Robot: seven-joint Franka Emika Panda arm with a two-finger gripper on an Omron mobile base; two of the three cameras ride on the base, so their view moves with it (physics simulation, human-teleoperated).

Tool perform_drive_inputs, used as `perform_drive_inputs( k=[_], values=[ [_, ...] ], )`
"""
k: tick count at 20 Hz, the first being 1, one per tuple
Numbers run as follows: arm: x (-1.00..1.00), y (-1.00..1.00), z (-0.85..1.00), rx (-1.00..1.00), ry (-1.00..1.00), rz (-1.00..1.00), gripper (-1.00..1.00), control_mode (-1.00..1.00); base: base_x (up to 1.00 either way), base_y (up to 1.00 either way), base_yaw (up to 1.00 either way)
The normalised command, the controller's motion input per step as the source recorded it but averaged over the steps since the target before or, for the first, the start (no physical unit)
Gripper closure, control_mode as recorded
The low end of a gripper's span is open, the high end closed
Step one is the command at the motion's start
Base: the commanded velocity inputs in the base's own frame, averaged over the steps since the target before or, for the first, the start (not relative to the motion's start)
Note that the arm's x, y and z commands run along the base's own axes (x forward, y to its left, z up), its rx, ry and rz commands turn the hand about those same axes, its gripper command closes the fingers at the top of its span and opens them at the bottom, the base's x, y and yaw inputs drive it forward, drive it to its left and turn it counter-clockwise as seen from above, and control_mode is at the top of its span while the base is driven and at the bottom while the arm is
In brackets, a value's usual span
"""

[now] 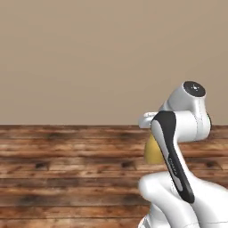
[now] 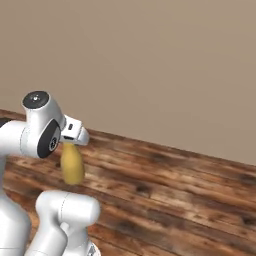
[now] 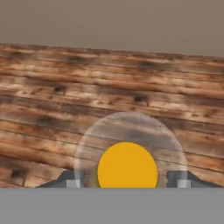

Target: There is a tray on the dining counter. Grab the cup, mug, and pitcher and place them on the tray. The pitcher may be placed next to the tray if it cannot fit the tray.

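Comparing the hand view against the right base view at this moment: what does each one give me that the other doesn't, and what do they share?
Hand view alone: a look straight down the pitcher, its mouth a yellow disc inside a pale translucent rim, with the gripper and one finger on each side of it. Right base view alone: the pitcher from the side, hanging below the hand above the planks, plus the white arm. Both: the pitcher, the wood plank surface and the plain beige wall.

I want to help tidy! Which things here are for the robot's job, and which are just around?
For the job:
- pitcher, hanging from the gripper

Just around:
- wood floor
- plain beige wall
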Motion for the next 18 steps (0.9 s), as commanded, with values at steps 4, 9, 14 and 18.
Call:
perform_drive_inputs(
  k=[4, 9, 14, 18],
  values=[
    [0.0, 0.0, 0.0, 0.0, 0.0, 0.0, 1.0, 1.0, 1.0, -0.12, 0.52],
    [0.0, 0.0, 0.0, 0.0, 0.0, 0.0, 1.0, 1.0, 1.0, 0.0, 0.59],
    [0.0, 0.0, 0.0, 0.0, 0.0, 0.0, 1.0, 1.0, 1.0, 0.0, 0.62],
    [0.0, 0.0, 0.0, 0.0, 0.0, 0.0, 1.0, 1.0, 1.0, 0.0, 0.62]
  ],
)
